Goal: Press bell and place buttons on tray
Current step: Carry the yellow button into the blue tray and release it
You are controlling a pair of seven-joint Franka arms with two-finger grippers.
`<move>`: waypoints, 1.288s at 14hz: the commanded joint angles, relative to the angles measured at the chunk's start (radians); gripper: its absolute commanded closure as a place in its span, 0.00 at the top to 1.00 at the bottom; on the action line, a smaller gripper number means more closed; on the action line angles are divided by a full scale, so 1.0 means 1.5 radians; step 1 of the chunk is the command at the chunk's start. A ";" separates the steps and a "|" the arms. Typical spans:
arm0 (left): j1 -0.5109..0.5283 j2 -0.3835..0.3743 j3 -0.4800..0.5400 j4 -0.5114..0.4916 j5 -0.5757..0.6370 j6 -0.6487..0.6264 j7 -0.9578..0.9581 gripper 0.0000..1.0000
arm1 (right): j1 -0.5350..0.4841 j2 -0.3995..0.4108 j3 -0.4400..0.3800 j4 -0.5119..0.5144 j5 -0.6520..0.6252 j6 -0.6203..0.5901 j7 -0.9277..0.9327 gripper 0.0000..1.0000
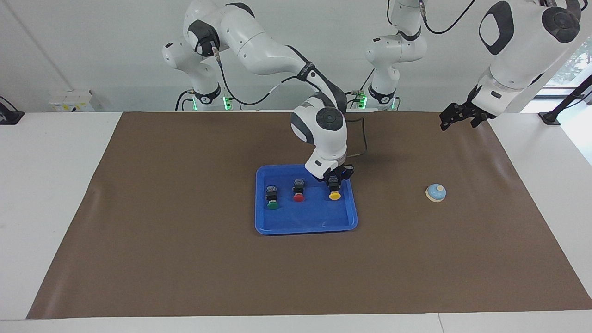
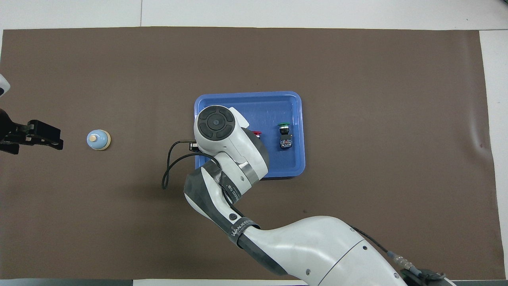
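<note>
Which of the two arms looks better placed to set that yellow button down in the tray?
The right. Its gripper is shut on the yellow button, over the blue tray beside the red button. The left gripper waits open at the table's edge near the bell.

A shallow bright-blue plastic tray point(image 1: 306, 225) is showing a glossy, smooth rim. The flat brown paper-like table cover point(image 1: 185, 259) is looking matt. The white robot arm shells point(image 2: 317, 246) are gleaming smooth.
</note>
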 commanded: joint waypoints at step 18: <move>-0.001 -0.006 0.003 0.003 -0.006 -0.013 -0.007 1.00 | -0.303 -0.322 -0.042 -0.075 -0.098 -0.297 -0.375 1.00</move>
